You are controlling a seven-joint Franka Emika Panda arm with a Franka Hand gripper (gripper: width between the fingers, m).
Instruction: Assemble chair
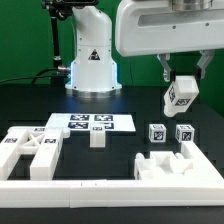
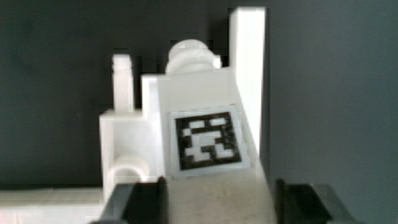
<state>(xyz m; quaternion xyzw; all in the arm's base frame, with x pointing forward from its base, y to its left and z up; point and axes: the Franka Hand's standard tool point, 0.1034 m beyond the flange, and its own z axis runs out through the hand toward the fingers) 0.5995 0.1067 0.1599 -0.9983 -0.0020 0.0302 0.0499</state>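
**Gripper holds a tagged chair part above the bench**

The gripper (image 1: 183,84) is closed partway on a tagged white part (image 1: 181,97). Its 2 fingers press the part's sides, and the part hangs tilted, clear of the black bench (image 1: 135,110), toward the exterior view's right. In the wrist view the gripper (image 2: 214,203) shows its dark fingers (image 2: 128,205) on either side of the same part (image 2: 205,120), whose square tag faces the camera.

Below the held part, two small cubes stand side by side on the bench, each tagged. Nearer the camera lies a notched piece (image 1: 165,163). A larger notched piece (image 1: 30,152) lies at the exterior view's left. A small block (image 1: 97,139) stands just in front of the marker board (image 1: 90,123). The white border rail (image 1: 90,190) runs along the front edge and up the exterior view's right.
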